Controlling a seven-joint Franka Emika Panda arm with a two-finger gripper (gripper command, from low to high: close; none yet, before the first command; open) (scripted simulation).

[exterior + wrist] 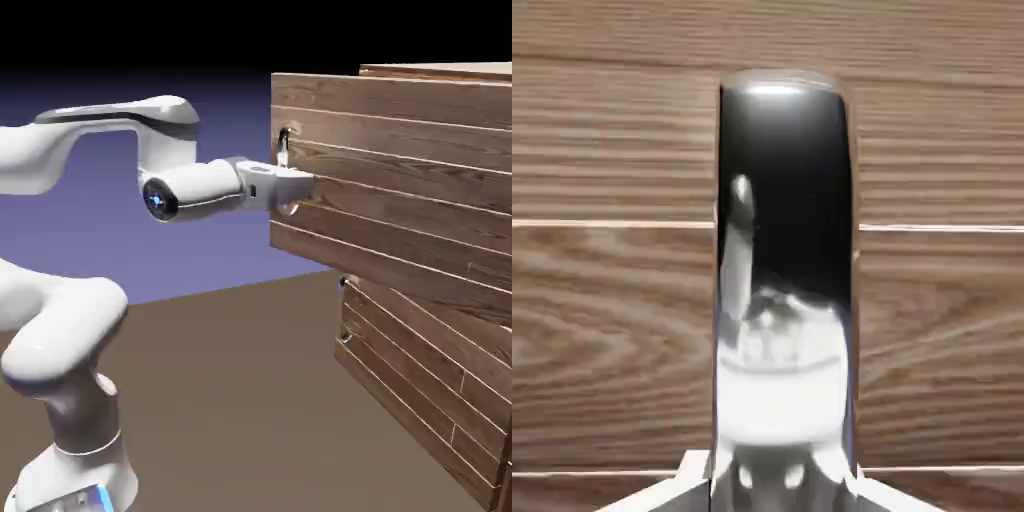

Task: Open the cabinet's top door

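- The gripper (296, 190) is reaching level to the right and meeting the cabinet (420, 330) at its near edge.
- The top door (400, 190) is sticking out a little past the lower panel (430, 390), so it looks partly open.
- The fingers (692, 470) are squeezing in tight on the handle (784, 270), which is filling the space between them in the hand view.
- The handle is standing long and upright, right in front of the hand.
- I think the next move is pulling straight back, away from the wood.
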